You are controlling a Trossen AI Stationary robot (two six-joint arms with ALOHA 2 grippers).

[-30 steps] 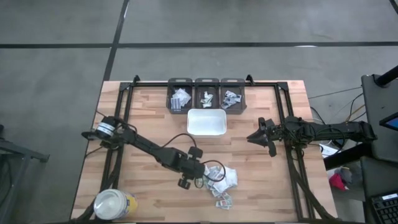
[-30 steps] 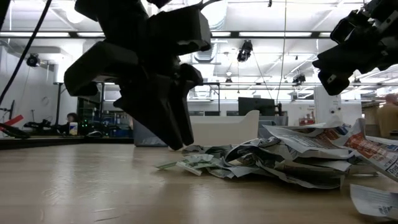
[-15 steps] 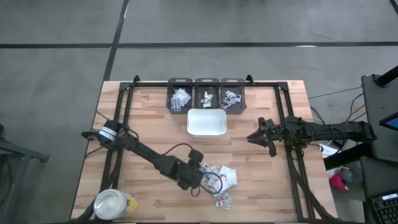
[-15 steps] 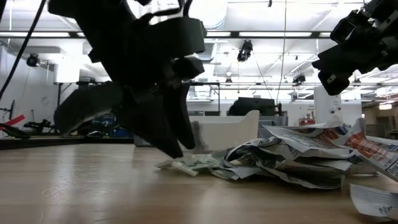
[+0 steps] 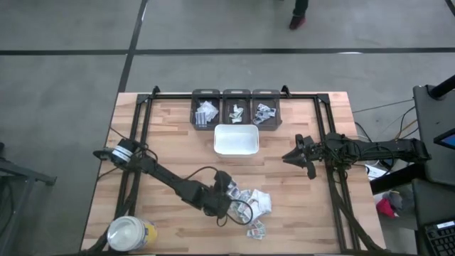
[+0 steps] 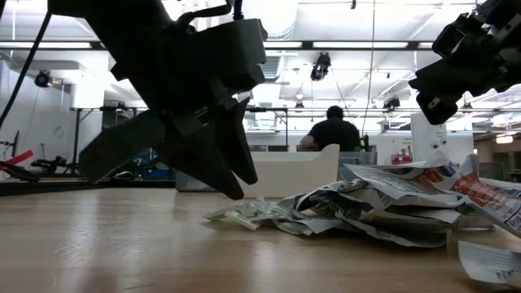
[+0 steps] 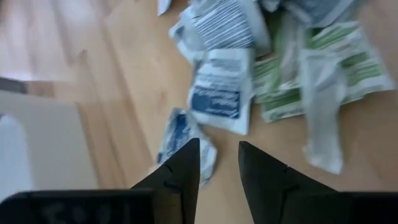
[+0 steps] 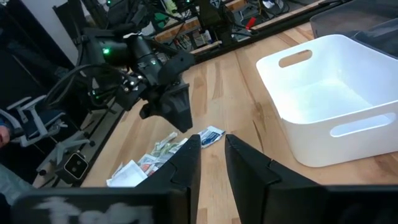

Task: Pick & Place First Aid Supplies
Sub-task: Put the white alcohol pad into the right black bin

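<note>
Left tool (image 5: 229, 208) shifted onto packets (image 5: 253, 205) pile edge, fingers parted

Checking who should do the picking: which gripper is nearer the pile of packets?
Left. The left gripper hangs right at the edge of the pile of packets, fingers apart. The right gripper waits farther off, beside the white tray.
</note>
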